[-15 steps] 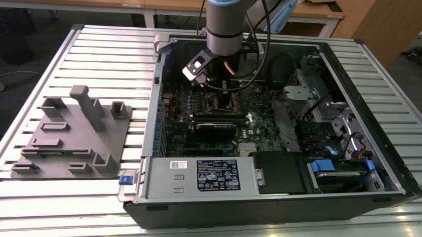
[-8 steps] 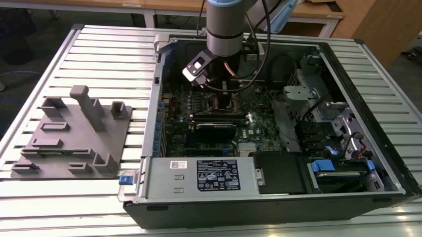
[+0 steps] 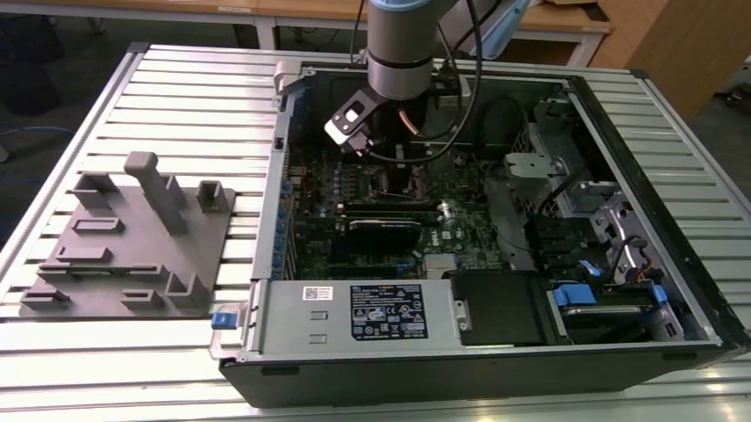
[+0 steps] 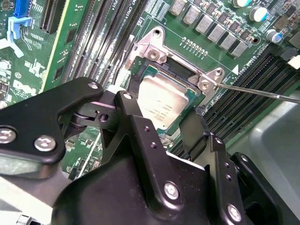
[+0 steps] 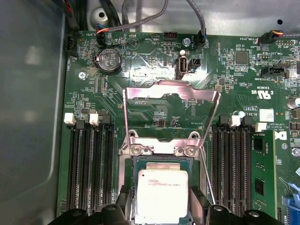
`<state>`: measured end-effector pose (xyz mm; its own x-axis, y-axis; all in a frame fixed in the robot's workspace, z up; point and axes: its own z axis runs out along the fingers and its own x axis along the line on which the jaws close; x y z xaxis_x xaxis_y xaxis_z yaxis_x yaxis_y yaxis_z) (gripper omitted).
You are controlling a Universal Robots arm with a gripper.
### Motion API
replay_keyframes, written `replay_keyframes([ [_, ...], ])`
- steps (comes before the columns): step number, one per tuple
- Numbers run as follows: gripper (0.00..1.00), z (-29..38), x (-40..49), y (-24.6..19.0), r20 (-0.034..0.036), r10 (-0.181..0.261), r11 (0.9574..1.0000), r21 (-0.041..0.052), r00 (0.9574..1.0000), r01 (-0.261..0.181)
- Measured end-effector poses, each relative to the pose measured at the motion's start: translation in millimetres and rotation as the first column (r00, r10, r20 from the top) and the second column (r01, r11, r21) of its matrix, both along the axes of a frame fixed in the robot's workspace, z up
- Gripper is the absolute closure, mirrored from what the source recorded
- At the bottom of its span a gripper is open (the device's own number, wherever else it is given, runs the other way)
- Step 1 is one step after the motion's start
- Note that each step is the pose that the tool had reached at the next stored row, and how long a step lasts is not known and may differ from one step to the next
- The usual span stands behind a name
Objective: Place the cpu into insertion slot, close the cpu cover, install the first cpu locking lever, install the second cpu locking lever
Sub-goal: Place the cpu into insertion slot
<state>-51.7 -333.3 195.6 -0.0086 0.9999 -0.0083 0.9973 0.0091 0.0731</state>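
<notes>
The cpu (image 5: 161,193) (image 4: 161,101), a flat square chip with a silver top, lies in the insertion slot (image 5: 158,161) (image 4: 174,70) on the green board. My gripper (image 5: 161,213) (image 4: 158,112) (image 3: 393,161) is low inside the open computer case. Its black fingers (image 5: 125,206) sit at two opposite sides of the cpu, not yet shut on it. The cpu cover (image 5: 171,96), a silver frame plate, stands raised on its hinge just beyond the slot. A thin wire locking lever (image 4: 262,92) (image 5: 206,180) sticks out unlatched beside the socket.
Long black memory slots (image 5: 89,168) (image 5: 232,164) flank the socket. The case wall (image 3: 657,202) and cables (image 3: 499,114) surround the arm. A grey fixture plate (image 3: 129,255) with upright blocks lies on the slatted table at the exterior view's left. The power supply (image 3: 352,312) fills the case's near side.
</notes>
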Motion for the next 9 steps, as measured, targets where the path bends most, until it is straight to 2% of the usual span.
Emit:
replay_keyframes([
  [6, 0.39, 5.5, 0.0, 0.0, 0.0001, 0.000, 1.0000, 0.0000, 1.0000, 0.000],
  [9, 0.39, 6.1, 0.1, 0.0, 0.0002, 0.000, 1.0000, 0.0005, 1.0000, 0.000],
])
